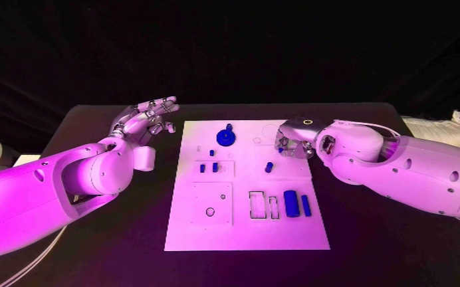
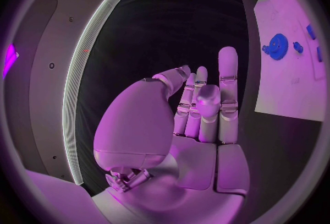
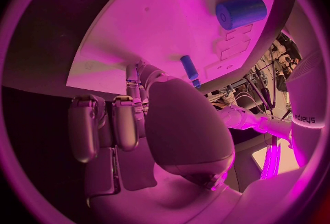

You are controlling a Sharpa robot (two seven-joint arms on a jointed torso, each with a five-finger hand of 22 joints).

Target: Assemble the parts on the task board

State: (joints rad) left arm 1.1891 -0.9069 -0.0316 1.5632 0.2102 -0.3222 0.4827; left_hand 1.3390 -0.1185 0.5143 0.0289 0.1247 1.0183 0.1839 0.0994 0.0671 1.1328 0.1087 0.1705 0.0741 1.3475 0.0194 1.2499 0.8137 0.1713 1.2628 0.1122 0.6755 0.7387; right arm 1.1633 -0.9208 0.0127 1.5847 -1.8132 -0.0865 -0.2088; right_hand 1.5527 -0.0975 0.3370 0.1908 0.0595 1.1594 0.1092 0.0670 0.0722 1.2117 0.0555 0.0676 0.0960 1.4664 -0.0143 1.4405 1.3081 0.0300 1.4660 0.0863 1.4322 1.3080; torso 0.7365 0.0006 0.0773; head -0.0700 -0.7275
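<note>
Black table: left hand point(image 1: 143, 119) spread beside task board point(image 1: 247, 234); right hand point(image 1: 292, 142) fingers hidden, grip unclear.

The white task board point(image 1: 247, 234) lies flat mid-table, small blue parts point(image 1: 290, 203) scattered across its recesses.

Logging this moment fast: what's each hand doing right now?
Left hand: open, holds nothing, raised beside the task board.
Right hand: held above the board's far part; whether it grips anything cannot be told.
</note>
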